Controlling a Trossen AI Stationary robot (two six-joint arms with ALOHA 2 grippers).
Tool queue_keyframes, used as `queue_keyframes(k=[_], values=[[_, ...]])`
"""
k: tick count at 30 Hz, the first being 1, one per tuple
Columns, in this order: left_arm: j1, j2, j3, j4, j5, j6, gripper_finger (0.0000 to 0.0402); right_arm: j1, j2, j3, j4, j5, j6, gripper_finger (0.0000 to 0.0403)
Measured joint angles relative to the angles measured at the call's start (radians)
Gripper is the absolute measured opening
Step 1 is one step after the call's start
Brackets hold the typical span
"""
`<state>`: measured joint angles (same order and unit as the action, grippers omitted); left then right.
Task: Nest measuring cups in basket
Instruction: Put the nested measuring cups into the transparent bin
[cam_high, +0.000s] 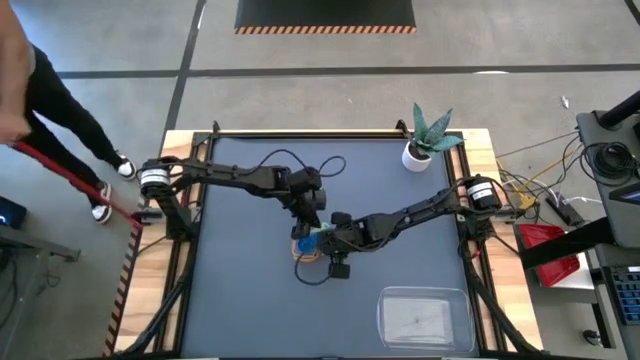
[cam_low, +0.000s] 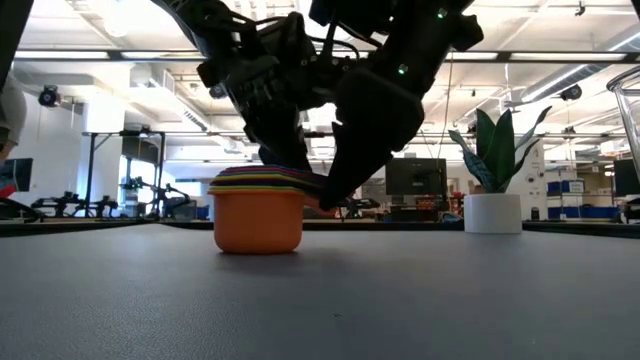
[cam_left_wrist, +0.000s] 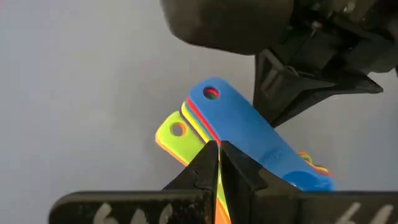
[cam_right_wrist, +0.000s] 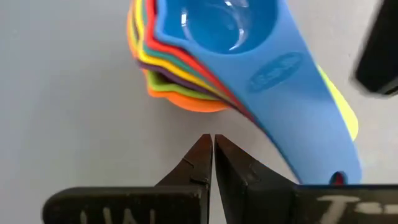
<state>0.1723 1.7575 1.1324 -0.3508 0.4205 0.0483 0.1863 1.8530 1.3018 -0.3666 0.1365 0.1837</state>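
The measuring cups (cam_right_wrist: 211, 56) form one nested stack standing on the dark surface (cam_high: 240, 300) near its centre, outside the basket (cam_high: 424, 318). The largest cup, orange (cam_low: 258, 218), sits at the bottom and carries the rest; the blue cup (cam_right_wrist: 217, 28) lies on top, its round bowl glossy and open upward. Between these two, the rims show as thin coloured bands: purple, yellow, red and green edges are visible, but an exact count of cups cannot be confirmed from the rims alone. The flat handles fan out to one side; the blue handle (cam_left_wrist: 245, 134) lies uppermost, with a hanging hole at its end, and a yellow-green handle (cam_left_wrist: 177, 134) projects beneath it. One basket is present: a clear rectangular tray with rounded corners, standing near the front right corner of the surface, well apart from the stack. The left gripper (cam_left_wrist: 217, 163) is positioned directly over the handles, its jaws pressed together with the tips at the handle edges. The right gripper (cam_right_wrist: 210, 155) is positioned just beside the stack, its jaws also pressed together and holding nothing. One white plant pot (cam_high: 417, 155) stands at the rear right of the surface.
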Motion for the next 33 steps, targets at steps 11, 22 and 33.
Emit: queue_keyframes(k=[11, 22, 33], values=[[0.06, -0.131, -0.003, -0.078, -0.135, 0.003, 0.0, 0.062, -0.052, 0.0, -0.061, -0.006, 0.009, 0.0008], [0.064, -0.417, -0.22, 0.198, -0.157, -0.027, 0.0, 0.092, -0.069, 0.0, -0.071, -0.006, 0.025, 0.0009], [0.057, -0.739, -0.491, 0.449, -0.156, -0.082, 0.0, 0.088, -0.138, 0.0, -0.068, 0.018, -0.018, 0.002]])
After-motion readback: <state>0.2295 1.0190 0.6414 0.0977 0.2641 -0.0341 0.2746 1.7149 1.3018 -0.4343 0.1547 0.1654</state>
